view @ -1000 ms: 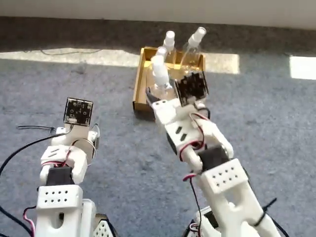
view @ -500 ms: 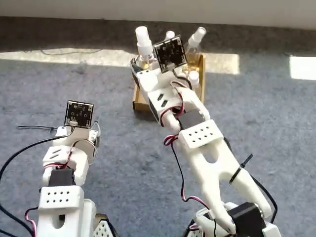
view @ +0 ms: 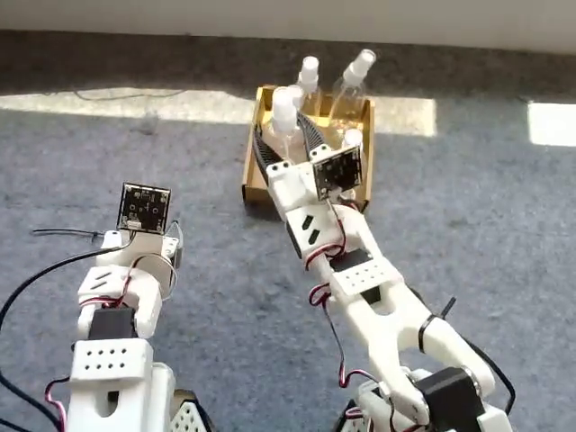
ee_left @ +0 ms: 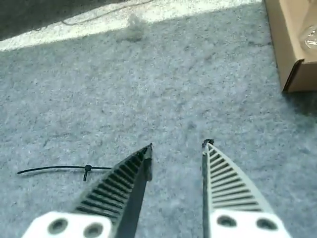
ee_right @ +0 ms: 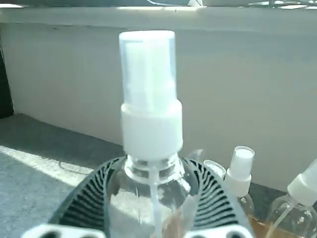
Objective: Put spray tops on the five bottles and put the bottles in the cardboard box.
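Holding the clear plastic bottle with a white spray top (ee_right: 148, 99) upright in the clenched right hand (view: 283, 135), over the open brown cardboard box (view: 255, 160) among the other capped bottles (view: 358, 67). Best lowered straight into a free gap, clear of neighbouring tops, releasing only once seated. Keeping the left hand (ee_left: 176, 148) released and empty over the grey carpeted tabletop (ee_left: 148, 74).

Sunlit strips across shaded carpet (view: 207, 270)
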